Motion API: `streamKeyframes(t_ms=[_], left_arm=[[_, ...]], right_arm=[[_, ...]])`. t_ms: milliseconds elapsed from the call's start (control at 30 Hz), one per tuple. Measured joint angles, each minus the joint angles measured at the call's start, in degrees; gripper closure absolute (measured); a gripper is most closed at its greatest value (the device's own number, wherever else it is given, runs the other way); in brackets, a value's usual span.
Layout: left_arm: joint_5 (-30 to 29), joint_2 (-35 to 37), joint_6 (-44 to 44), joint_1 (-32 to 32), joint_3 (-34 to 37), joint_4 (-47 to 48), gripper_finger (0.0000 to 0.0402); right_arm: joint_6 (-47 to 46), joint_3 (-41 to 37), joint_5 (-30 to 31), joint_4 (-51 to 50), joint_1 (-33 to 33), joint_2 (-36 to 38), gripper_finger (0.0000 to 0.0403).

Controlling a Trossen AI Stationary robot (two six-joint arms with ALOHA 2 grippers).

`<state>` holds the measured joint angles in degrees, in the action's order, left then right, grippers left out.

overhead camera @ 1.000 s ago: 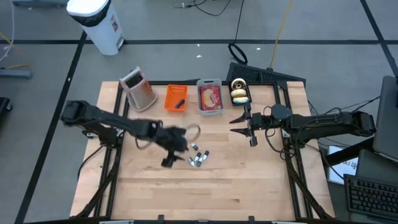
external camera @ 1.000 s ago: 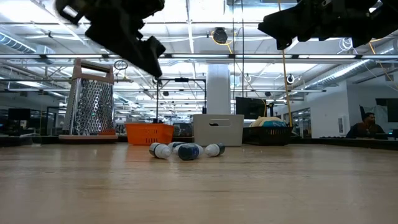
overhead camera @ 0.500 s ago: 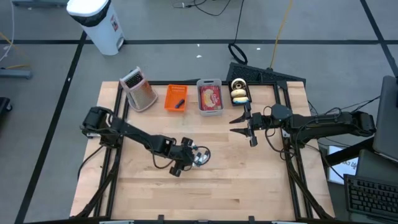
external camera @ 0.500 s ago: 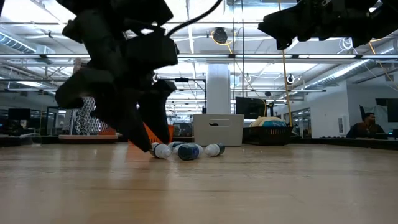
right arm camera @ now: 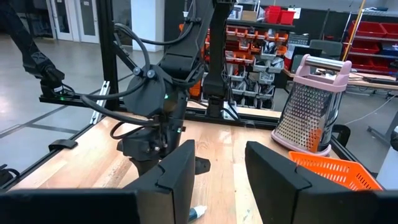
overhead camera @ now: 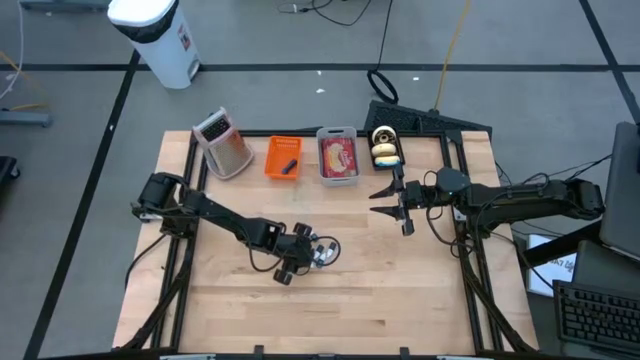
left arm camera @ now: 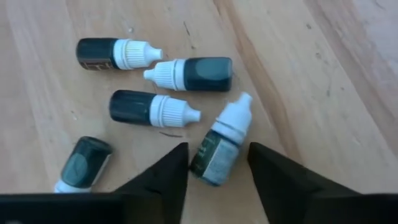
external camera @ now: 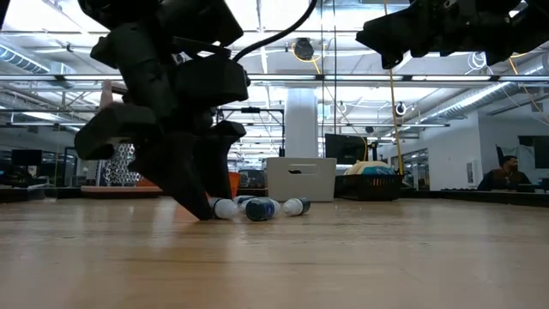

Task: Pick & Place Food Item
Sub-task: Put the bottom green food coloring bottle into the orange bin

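Several small dark dropper bottles with white caps [left arm camera: 155, 109] lie on their sides on the wooden table [overhead camera: 400, 290], near its middle. My left gripper [left arm camera: 217, 149] slants down over them, its fingertips at the tabletop [external camera: 206, 210]. It is open, with one finger on each side of the base of one bottle [left arm camera: 217, 146]; one finger stands right at the bottle's side and a gap shows at the other. My right gripper [overhead camera: 385, 200] hovers open and level above the table's right part, with nothing between its fingers.
Along the far edge stand a metal grater [overhead camera: 225, 145], an orange basket [overhead camera: 283, 158], a grey bin [overhead camera: 338, 156] holding a red item, and a stack of round pastries [overhead camera: 383, 147]. Bare wood lies toward the near edge.
My left gripper has come down from high above the table and moved a little toward the right and near edges, ending with its fingertips at the tabletop among the bottles. The bottles have kept their places.
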<state>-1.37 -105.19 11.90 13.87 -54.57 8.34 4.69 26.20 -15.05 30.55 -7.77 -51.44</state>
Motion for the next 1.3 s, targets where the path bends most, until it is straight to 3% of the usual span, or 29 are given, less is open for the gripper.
streamKeyframes(t_ms=[267,600,1000,1300], left_arm=[[0.72,-0.19,-3.72,-0.57,0.16,-1.9,0.0334],[-0.31,0.57,-8.48,-0.64,0.27,-2.14,0.0334],[-7.91,17.76,-9.09,-3.26,0.89,6.77,0.0348],[-7.89,32.33,-10.93,-13.7,15.96,-4.78,0.0356]], right_arm=[[0.0,0.0,0.0,-0.24,0.01,0.0,0.0273],[-1.01,0.0,0.0,-0.44,0.0,-0.02,0.0273],[-0.92,0.0,0.0,-0.91,0.0,-0.02,0.0273],[-0.96,0.0,0.0,-0.84,0.01,0.0,0.0273]])
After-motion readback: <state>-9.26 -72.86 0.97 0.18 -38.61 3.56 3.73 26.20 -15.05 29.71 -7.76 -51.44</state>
